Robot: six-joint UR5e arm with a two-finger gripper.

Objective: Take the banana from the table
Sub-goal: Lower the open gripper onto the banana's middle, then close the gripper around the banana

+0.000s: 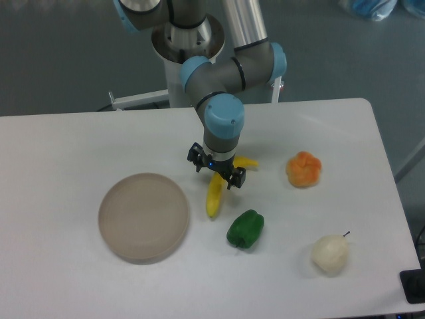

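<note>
- We see the gripper (216,169) pointing straight down over the middle of the banana (214,198), its two fingers spread to either side of the fruit; from this view we cannot tell whether the pads touch it.
- The banana lies on the table (60,146), one yellow end showing to the right of the gripper and the longer part reaching down toward the front edge.
- Just to the banana's left sits a round beige plate (143,216).
- Near its lower end, to the right, we see a green pepper (245,229).
- Further right are an orange fruit (304,169) and a pale pear (331,254), well apart from the banana.
</note>
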